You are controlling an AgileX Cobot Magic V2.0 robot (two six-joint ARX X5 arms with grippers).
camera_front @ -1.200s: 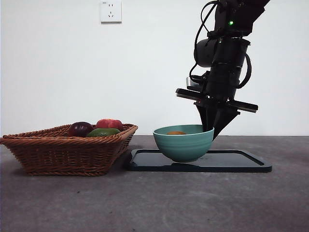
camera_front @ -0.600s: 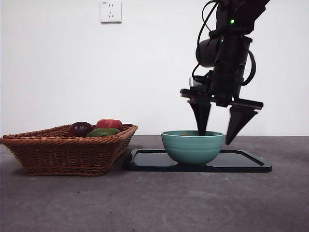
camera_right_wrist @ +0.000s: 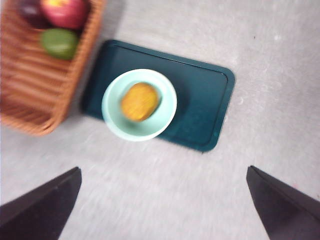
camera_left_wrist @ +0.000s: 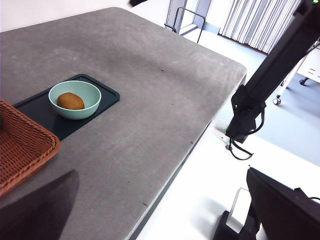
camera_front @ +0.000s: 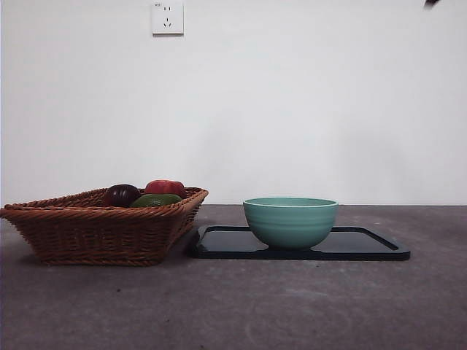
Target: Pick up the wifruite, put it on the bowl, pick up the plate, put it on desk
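Front view shows the mint-teal bowl [camera_front: 290, 221] standing on the dark plate [camera_front: 365, 246] beside the wicker basket [camera_front: 102, 226] on the desk [camera_front: 233, 306]. From above, the wifruite [camera_right_wrist: 140, 101] lies inside the bowl. The right gripper [camera_right_wrist: 160, 210] and left gripper [camera_left_wrist: 165, 210] both hang high, jaws spread wide, holding nothing. The wall socket [camera_front: 167, 17] bears tiny print, seemingly too small to read.

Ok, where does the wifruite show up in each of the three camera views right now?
Front view: not visible; the bowl wall hides its inside.
Left wrist view: the wifruite lies inside the bowl, on the dark tray.
Right wrist view: the wifruite sits in the bowl's middle, seen from above.
Shared landmark: the wicker basket beside the tray.
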